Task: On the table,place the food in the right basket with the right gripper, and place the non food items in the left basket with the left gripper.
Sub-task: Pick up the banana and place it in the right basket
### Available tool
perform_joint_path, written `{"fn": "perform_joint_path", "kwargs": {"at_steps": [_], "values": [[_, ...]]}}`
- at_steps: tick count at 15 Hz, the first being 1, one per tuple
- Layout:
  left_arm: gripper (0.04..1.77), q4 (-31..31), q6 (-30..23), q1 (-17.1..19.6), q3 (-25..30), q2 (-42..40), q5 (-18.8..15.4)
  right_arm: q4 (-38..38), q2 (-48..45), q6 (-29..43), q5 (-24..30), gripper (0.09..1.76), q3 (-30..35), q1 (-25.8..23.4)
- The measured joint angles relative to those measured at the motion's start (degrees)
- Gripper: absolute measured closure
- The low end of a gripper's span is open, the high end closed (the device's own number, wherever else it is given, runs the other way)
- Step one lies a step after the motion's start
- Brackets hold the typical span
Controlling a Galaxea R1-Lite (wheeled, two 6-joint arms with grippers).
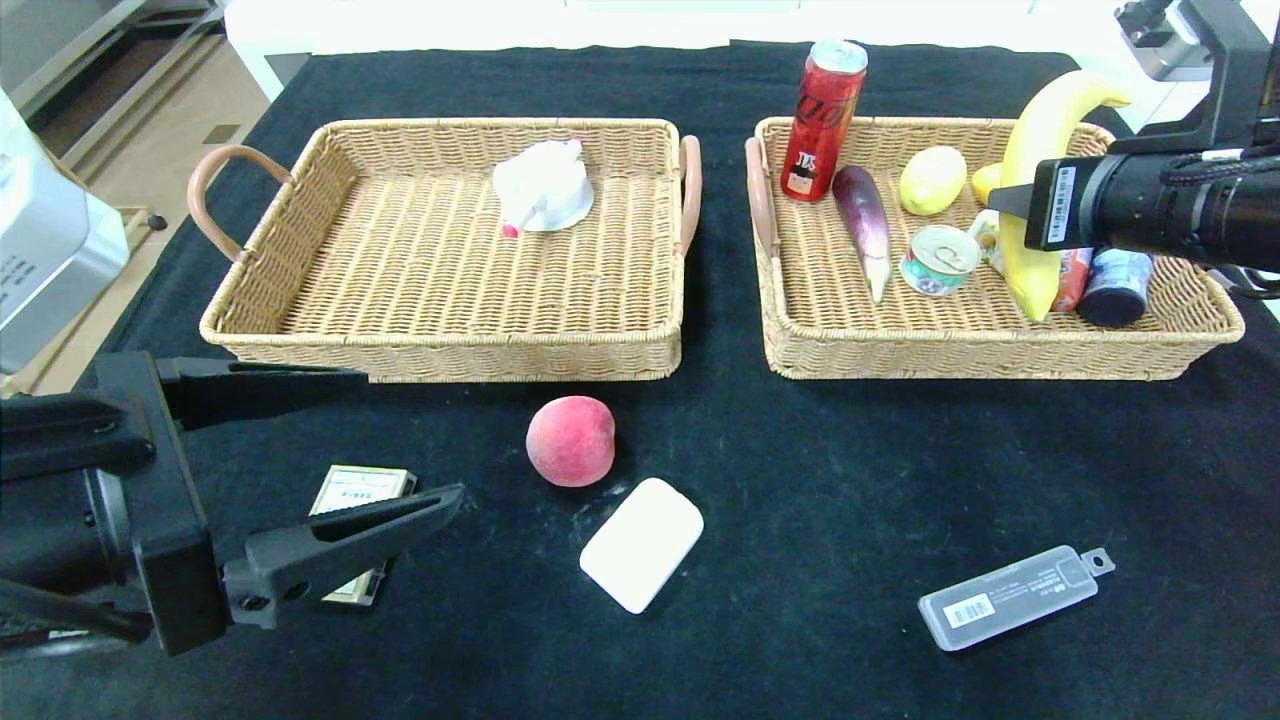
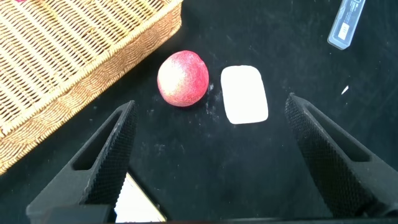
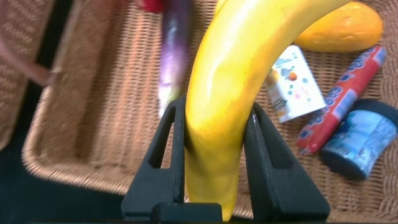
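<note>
Both baskets (image 1: 440, 330) (image 1: 1000, 345) are rough woven wicker, sitting on matt black cloth over the table (image 1: 850, 480). Can (image 1: 822, 120) is shiny metal, banana (image 3: 249, 74) smooth and glossy, peach (image 2: 183, 78) looks fuzzy-matt, and the case (image 1: 1010, 598) is frosted plastic.

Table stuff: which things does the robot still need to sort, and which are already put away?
Still to sort: round pink peach, white rounded soap bar, clear plastic case, small card box, yellow banana in right gripper.
Already put away: red can, purple eggplant, yellow lemon.
</note>
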Motion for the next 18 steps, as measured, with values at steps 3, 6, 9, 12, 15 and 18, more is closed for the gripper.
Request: {"fn": "perform_joint_path", "kwargs": {"at_steps": [3,6,9,12,15,18], "values": [[0.09,-0.01,0.00,0.00,0.00,0.00,0.00,-0.02,3.55,0.02,0.02,1.22,-4.13,-2.84],[0.09,-0.01,-0.02,0.00,0.01,0.00,0.00,-0.02,6.73,0.05,0.05,1.22,-8.18,-4.84],[0.09,-0.01,0.00,0.00,0.06,-0.02,-0.02,0.02,9.46,0.05,1.63,1.22,-11.35,-6.36],[0.09,-0.01,0.02,0.00,0.06,-0.02,-0.07,0.07,10.61,0.02,1.95,1.22,-12.13,-6.85],[0.09,0.00,0.00,0.00,0.09,-0.05,-0.07,0.00,10.84,0.11,2.04,0.91,-12.24,-7.02],[0.09,-0.01,0.00,0.00,0.09,-0.27,-0.07,0.02,10.93,0.26,2.04,0.67,-12.26,-7.24]]}}
